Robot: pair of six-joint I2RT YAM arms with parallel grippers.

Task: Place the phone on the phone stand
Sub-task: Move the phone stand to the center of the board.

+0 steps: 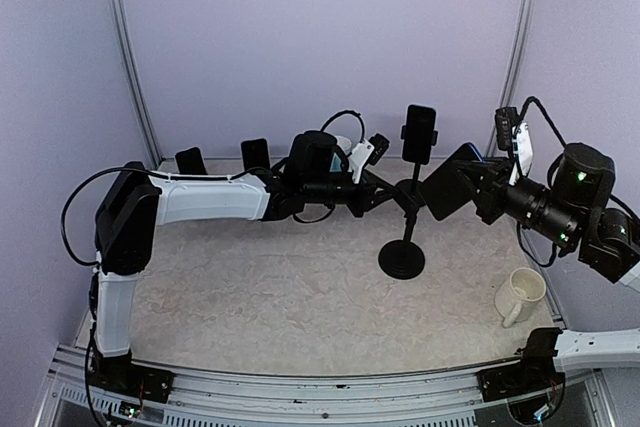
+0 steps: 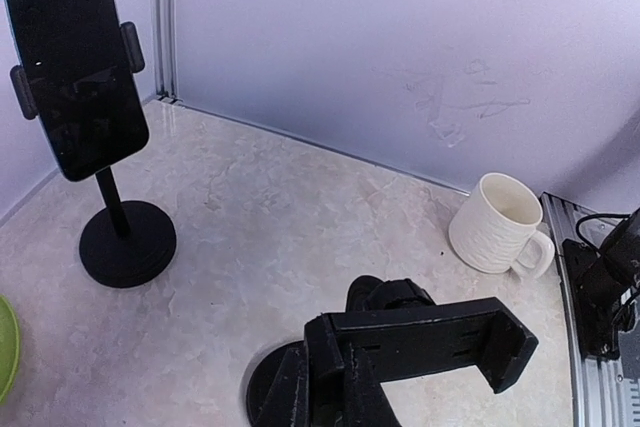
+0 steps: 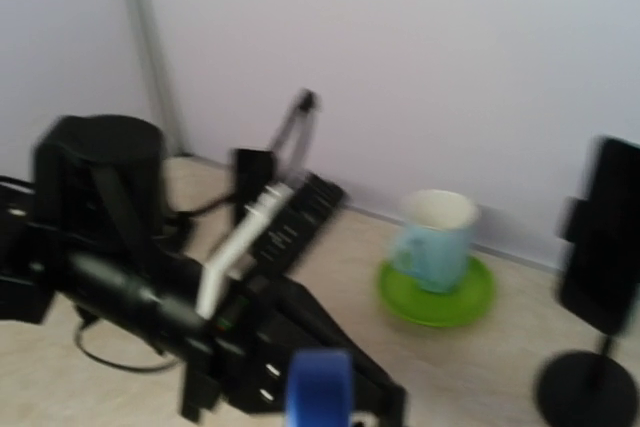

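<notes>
Over marbled tabletop [image 1: 280, 287], right jaws grip the phone [image 1: 448, 192] beside the near stand [image 1: 403, 257]; left jaws pinch it.

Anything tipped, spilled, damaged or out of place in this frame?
Nothing is spilled or toppled. The cream mug stands upright and the far stand holds its phone. Two small oddities: there are faint scratch marks on the wall, and the near stand's empty cradle is turned sideways.

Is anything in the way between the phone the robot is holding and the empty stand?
Nothing visible. The phone, held in the right fingers, hangs just beside the empty stand. The left fingers grip that stand from its other side.
</notes>
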